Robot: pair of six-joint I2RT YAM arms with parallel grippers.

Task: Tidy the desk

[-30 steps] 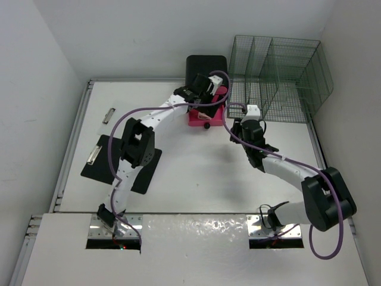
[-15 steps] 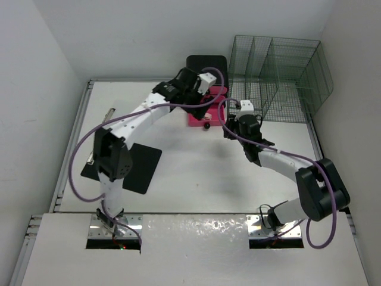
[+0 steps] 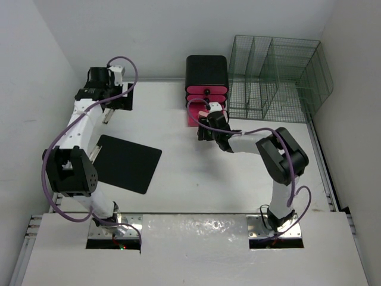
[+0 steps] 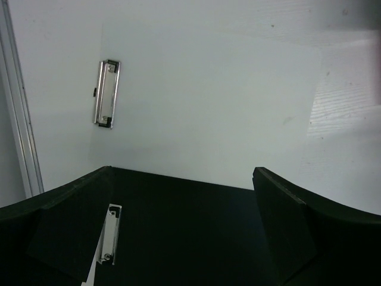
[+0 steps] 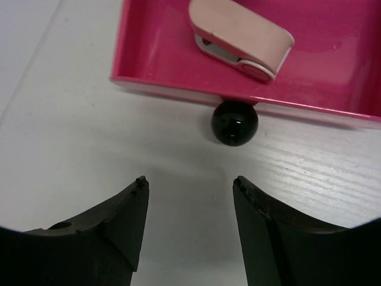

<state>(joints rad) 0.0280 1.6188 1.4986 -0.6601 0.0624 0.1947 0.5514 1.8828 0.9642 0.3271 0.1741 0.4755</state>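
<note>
**Drawer open, left side unsorted**

The white worktop [image 3: 196, 185] fills the overhead view, and the tidying looks only partway through. At its far middle stands a black drawer unit [image 3: 206, 70]. One pink drawer [image 5: 333, 65] is pulled out, and a pale pink gadget [image 5: 241, 39], perhaps a stapler, lies inside it. Shutting that drawer seems to be the step in hand. The right pincer [image 5: 190, 182] hovers open and empty just in front of the black knob [image 5: 234, 122], apart from it, with nothing between them.

On the left, a black clipboard [image 3: 125, 162] lies askew, and a metal clip [image 4: 106, 93], seemingly on a clear board, lies near the rail. Both probably await sorting. The left pincer [image 4: 183, 173] hangs open and empty above that corner. A wire rack [image 3: 277, 77] stands at the far right; whether it holds anything cannot be told.
</note>
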